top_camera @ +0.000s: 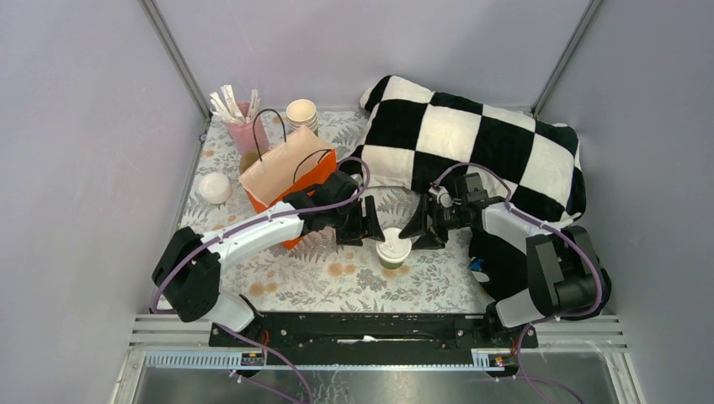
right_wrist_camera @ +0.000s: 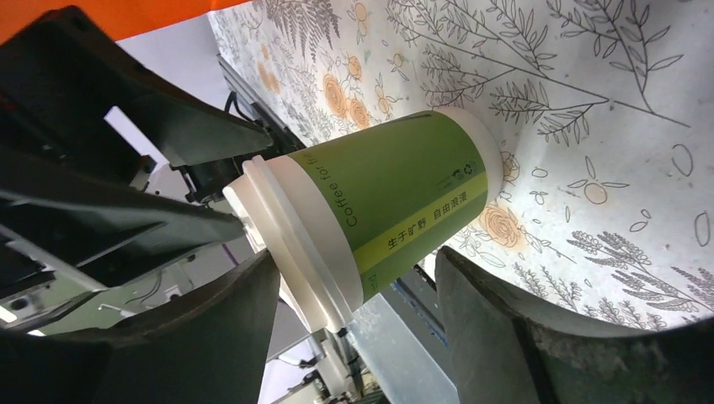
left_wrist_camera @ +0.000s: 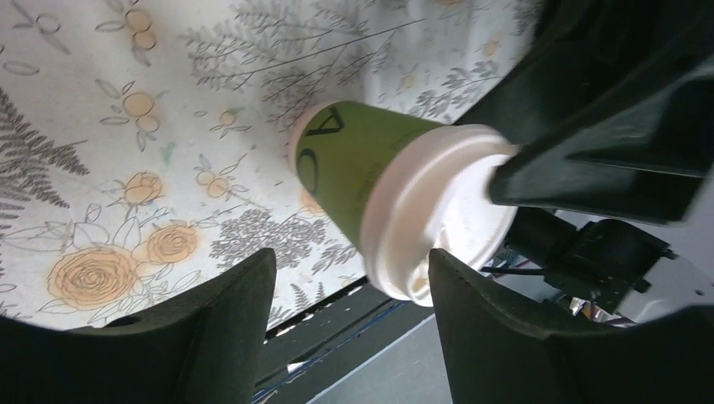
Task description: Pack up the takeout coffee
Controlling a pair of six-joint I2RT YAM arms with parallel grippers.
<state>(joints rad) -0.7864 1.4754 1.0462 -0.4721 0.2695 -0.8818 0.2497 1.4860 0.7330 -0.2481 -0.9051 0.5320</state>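
Note:
The takeout coffee (top_camera: 393, 250), a green paper cup with a white lid, stands upright on the floral tablecloth in front of the arms. My left gripper (top_camera: 375, 230) sits just left of it and my right gripper (top_camera: 418, 229) just right of it, both low and pointing at the cup. In the left wrist view the cup (left_wrist_camera: 358, 172) lies just past the open left gripper (left_wrist_camera: 349, 282), its lid near the right fingertip. In the right wrist view the cup (right_wrist_camera: 396, 194) reaches into the gap of the open right gripper (right_wrist_camera: 354, 290), and I cannot tell whether the fingers touch it.
An orange paper bag (top_camera: 290, 172) with black handles stands open behind the left gripper. A stack of lidless cups (top_camera: 301, 112), a pink holder of white sticks (top_camera: 244, 126) and a loose white lid (top_camera: 215, 187) are at the back left. A black-and-white checked cushion (top_camera: 480, 143) fills the back right.

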